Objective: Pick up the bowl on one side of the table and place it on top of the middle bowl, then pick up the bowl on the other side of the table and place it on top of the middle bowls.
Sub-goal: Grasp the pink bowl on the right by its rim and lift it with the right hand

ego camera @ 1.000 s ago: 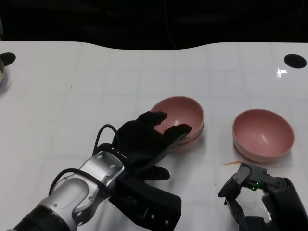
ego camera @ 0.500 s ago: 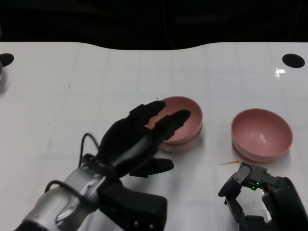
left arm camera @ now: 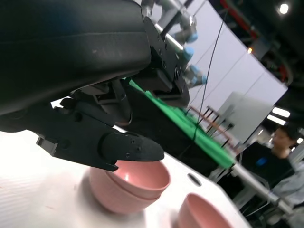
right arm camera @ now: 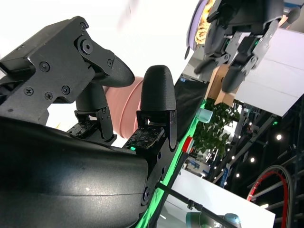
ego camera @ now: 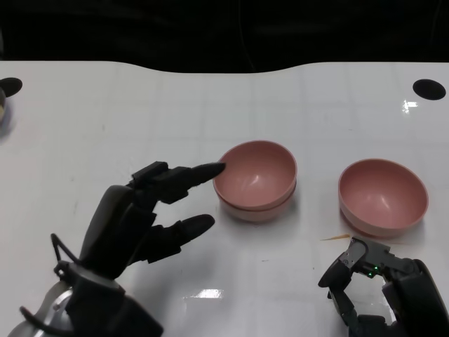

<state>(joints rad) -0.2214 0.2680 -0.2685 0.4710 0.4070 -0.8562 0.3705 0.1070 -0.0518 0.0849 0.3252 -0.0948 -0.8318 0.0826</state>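
Two pink bowls sit nested as a stack (ego camera: 256, 181) at the table's middle; the left wrist view shows the same stack (left arm camera: 127, 186). A single pink bowl (ego camera: 383, 196) stands to its right, also seen in the left wrist view (left arm camera: 205, 214); the stack shows between the fingers in the right wrist view (right arm camera: 131, 107). My left hand (ego camera: 144, 214) hovers left of the stack with fingers spread and empty, one fingertip (ego camera: 210, 169) just short of the rim. At the lower right, my right hand (ego camera: 375, 288) hovers near the table's front edge, below the single bowl, holding nothing.
Black round holes mark the table's far corners (ego camera: 429, 88) (ego camera: 11, 86). A small dish (ego camera: 3, 107) peeks in at the left edge. A thin tan sliver (ego camera: 335, 237) lies in front of the right bowl. A person (left arm camera: 284, 148) stands beyond the table.
My left hand has let go of the upper bowl's rim and drawn back toward the lower left, its fingers closing. The bowl stays nested on the middle one. The right hand has not moved.
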